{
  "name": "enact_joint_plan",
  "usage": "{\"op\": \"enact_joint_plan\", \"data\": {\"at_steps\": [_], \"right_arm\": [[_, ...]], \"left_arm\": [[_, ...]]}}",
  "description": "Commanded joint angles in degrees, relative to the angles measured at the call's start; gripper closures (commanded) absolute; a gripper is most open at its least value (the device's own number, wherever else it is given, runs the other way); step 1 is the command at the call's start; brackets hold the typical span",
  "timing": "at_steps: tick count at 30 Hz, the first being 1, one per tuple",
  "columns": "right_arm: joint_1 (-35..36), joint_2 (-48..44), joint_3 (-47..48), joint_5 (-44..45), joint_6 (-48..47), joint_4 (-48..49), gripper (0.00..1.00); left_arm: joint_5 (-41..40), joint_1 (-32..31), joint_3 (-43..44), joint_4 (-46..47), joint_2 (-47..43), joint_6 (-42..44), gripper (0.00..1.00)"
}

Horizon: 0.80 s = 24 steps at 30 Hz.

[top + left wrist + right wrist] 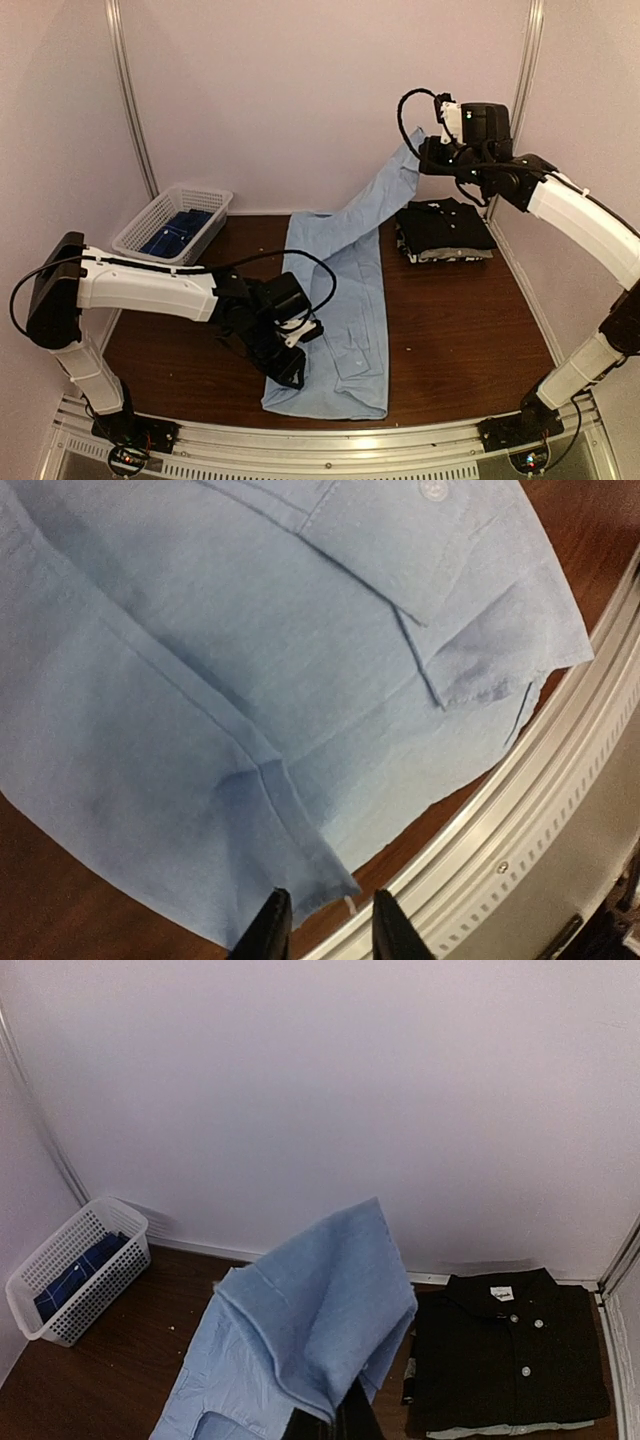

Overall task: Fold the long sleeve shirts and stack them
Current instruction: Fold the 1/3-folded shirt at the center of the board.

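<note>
Right pincer [428,148] clamps a sleeve of the light blue shirt [340,300], raised by the far-right corner; the body lies from far to near edge of the table [450,330]. Left pincer [328,925] sits open astride the hem corner. Bite looks shallow, so the hem may slip and skew the fold.

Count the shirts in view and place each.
3: the light blue shirt spread mid-table, one end raised by the right gripper; the black shirt folded far right; a pale shirt under it. Blue cloth in the basket may be another.
</note>
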Motion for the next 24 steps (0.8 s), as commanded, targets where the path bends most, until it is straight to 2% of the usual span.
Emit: {"op": "enact_joint_plan", "data": {"at_steps": [1,2,4,7,10,14,16,19,24], "right_arm": [[-0.44,-0.80,-2.03,-1.30,-0.47,0.05,1.00],[-0.44,-0.95,-2.55,-1.87,-0.67,0.03,1.00],[-0.49,-1.40,-3.92,-3.34,-0.80,0.11,1.00],[-0.44,-2.26,-6.52,-6.05,-0.46,0.65,1.00],[-0.44,-3.18,-9.47,-9.29,0.23,1.59,1.00],[-0.44,-4.15,-12.70,-12.51,1.77,2.95,1.00],[-0.44,-4.49,-13.79,-13.71,2.46,3.60,1.00],[-0.50,-4.63,-14.90,-15.37,3.51,4.22,1.00],[-0.46,-5.04,-16.13,-17.32,5.08,4.89,1.00]], "left_arm": [[3.34,-0.57,0.46,2.01,-0.81,1.56,0.59],[3.41,-0.56,0.51,2.02,-1.37,1.72,0.51],[3.92,-0.54,1.05,2.23,-2.54,2.10,0.43],[4.21,0.06,3.16,2.28,-3.86,2.43,0.42],[3.17,1.98,5.82,2.50,-5.06,2.37,0.44],[0.08,7.36,8.26,5.02,-5.95,0.64,0.57],[-2.17,10.76,9.31,6.74,-5.43,-0.54,0.59],[-6.00,15.27,11.87,10.20,-2.97,-1.20,0.63],[-5.86,19.32,17.65,16.33,5.45,-0.75,0.65]]}}
